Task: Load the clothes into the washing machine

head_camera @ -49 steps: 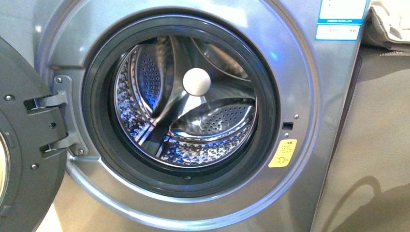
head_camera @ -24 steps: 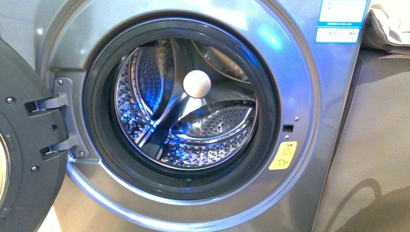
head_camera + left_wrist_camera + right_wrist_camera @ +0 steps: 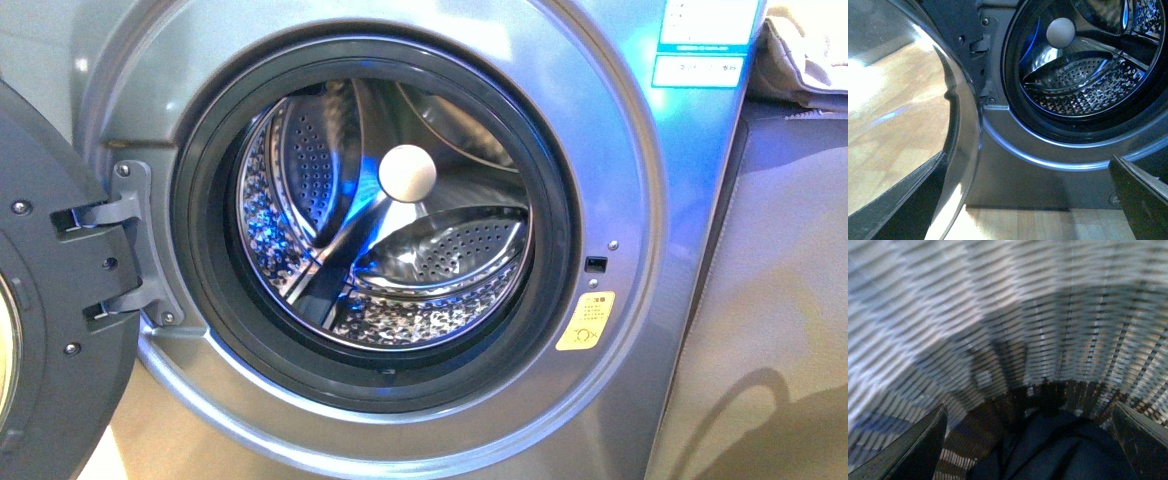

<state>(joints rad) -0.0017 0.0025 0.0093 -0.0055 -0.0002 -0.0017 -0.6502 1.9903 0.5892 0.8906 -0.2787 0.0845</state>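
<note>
The washing machine [image 3: 640, 200] is a silver-grey front-loader that fills the front view. Its dark grey round door [image 3: 50, 300] hangs open at the left. The perforated steel drum [image 3: 390, 220] holds no clothes. The machine also shows in the left wrist view [image 3: 1023, 170], with my open, empty left gripper [image 3: 1033, 210] low before its front panel. The dark navy clothes [image 3: 1058, 450] lie at the bottom of a woven slatted basket [image 3: 998, 315] in the right wrist view. My right gripper [image 3: 1033, 440] is open just above them. Neither gripper shows in the front view.
A yellow warning sticker [image 3: 585, 320] sits right of the porthole. A grey-brown panel [image 3: 770, 300] stands right of the machine with a pale cream bundle [image 3: 810, 50] on top. Light wooden floor [image 3: 1048, 225] lies below the machine.
The front view has shifted very slightly and blue reflections have moved on the drum and the front. Nothing else has visibly changed.
</note>
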